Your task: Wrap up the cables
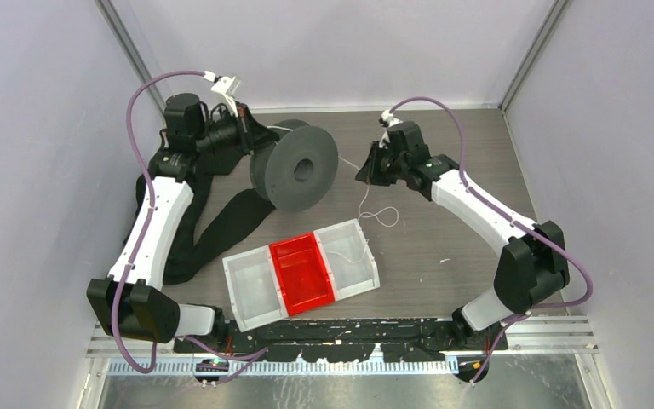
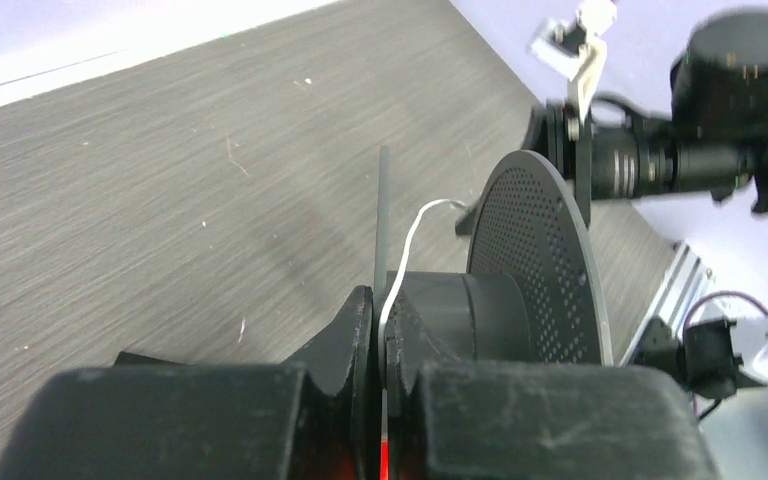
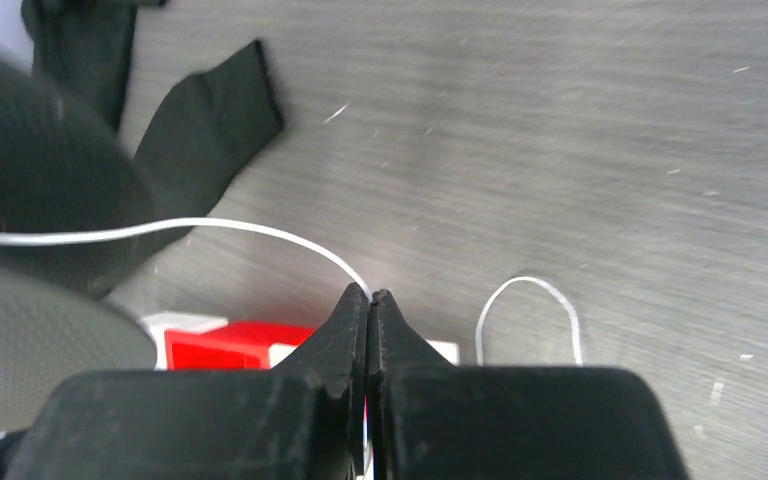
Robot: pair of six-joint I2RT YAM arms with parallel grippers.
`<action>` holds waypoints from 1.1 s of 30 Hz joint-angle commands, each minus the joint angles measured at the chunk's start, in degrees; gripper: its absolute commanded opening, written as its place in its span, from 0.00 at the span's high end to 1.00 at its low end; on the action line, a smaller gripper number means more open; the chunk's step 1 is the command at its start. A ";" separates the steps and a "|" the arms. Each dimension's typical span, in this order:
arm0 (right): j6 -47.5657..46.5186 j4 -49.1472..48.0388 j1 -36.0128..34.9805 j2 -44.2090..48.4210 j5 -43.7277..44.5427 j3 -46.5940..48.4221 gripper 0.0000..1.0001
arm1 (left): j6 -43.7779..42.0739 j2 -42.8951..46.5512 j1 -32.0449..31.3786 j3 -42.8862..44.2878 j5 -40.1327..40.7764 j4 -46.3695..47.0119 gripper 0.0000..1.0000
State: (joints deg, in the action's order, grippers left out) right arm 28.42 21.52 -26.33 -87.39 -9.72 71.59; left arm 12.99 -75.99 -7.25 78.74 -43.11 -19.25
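A grey spool is held on edge in the air over the back of the table. My left gripper is behind it, shut on the thin near flange, with the thin white cable pinched against the flange between the fingers. The perforated far flange stands to the right. The cable runs from the spool to my right gripper, then loops on the table. In the right wrist view the cable ends in my right gripper, which is shut on it. A slack loop lies beyond.
A three-part tray with a red middle compartment lies at the front centre; some cable trails into its right compartment. A wide black fabric strap lies left of the tray and also shows in the right wrist view. Walls close in both sides.
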 commanded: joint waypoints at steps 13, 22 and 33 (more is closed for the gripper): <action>8.31 -28.39 -13.55 -1.24 -3.70 -6.86 0.95 | 25.27 6.34 -0.92 -7.99 34.44 24.56 1.00; 24.14 -62.19 -13.60 -8.88 -10.67 -14.34 0.79 | 25.59 9.35 -2.59 -6.18 41.66 24.39 1.00; 32.27 -76.15 -13.69 -16.28 -13.97 -11.57 0.69 | 23.63 12.01 -2.75 0.01 44.65 19.66 1.00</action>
State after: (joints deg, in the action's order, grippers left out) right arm 58.59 -45.32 -39.68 -103.98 -22.04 57.43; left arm 36.56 -66.39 -9.76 73.63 -0.82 -3.70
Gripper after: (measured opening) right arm 0.304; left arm 0.046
